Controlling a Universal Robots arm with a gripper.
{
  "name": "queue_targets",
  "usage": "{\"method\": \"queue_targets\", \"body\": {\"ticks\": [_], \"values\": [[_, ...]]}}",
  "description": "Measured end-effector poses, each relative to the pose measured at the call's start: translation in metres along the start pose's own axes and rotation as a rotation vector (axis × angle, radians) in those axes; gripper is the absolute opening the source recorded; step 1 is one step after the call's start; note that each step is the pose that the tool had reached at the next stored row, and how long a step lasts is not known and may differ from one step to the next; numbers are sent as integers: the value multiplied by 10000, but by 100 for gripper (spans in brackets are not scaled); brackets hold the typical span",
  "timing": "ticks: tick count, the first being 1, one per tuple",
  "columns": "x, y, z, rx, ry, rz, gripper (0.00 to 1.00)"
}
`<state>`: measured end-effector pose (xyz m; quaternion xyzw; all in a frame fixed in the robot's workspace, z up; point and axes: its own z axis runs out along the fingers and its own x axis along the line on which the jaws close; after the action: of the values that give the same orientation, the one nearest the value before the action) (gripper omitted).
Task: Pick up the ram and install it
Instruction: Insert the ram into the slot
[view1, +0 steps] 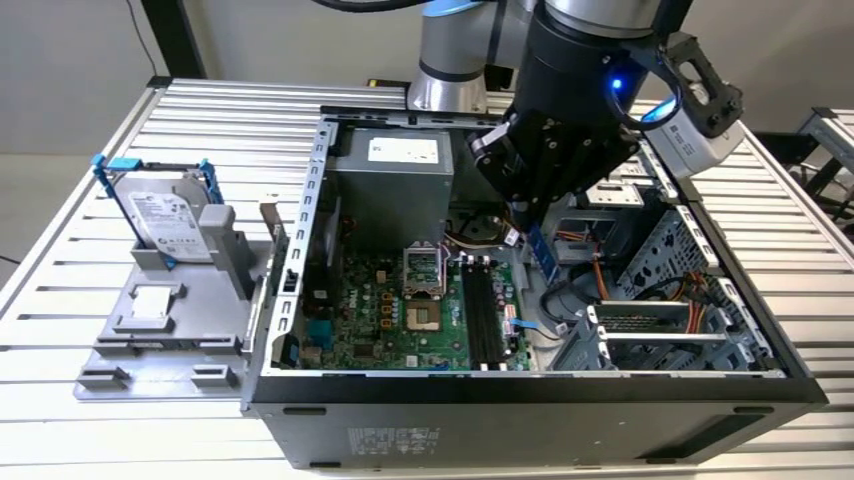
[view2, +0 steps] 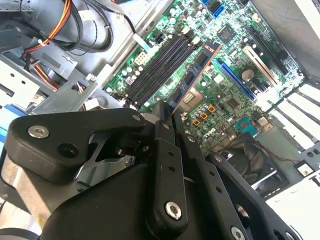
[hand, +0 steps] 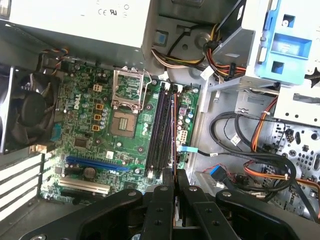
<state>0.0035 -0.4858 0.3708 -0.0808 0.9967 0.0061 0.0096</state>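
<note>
My gripper (view1: 531, 222) hangs inside the open computer case, shut on the ram (view1: 539, 250), a thin blue-edged stick pointing down from the fingers. In the second wrist view the ram (view2: 193, 80) shows its chips and copper edge as it reaches out from the gripper (view2: 167, 117) over the green motherboard (view2: 235, 105). In the first wrist view the ram (hand: 174, 131) is edge-on, a thin line running from the gripper (hand: 175, 176) along the long black slots (hand: 162, 127). It is held above the slots (view1: 483, 310), apart from them.
The case walls (view1: 310, 230) ring the motherboard (view1: 380, 315). A grey power supply (view1: 394, 175) stands at the back, and cables (view1: 601, 280) and a drive cage (view1: 667, 325) lie on the exterior view's right. A hard drive in a blue frame (view1: 167, 220) and a small square chip (view1: 154, 303) rest on a grey stand outside.
</note>
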Motion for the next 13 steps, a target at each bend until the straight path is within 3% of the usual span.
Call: {"method": "queue_targets", "body": {"ticks": [10, 13], "values": [[1, 10, 122, 3, 0, 78, 0], [2, 10, 174, 10, -3, 404, 0]]}}
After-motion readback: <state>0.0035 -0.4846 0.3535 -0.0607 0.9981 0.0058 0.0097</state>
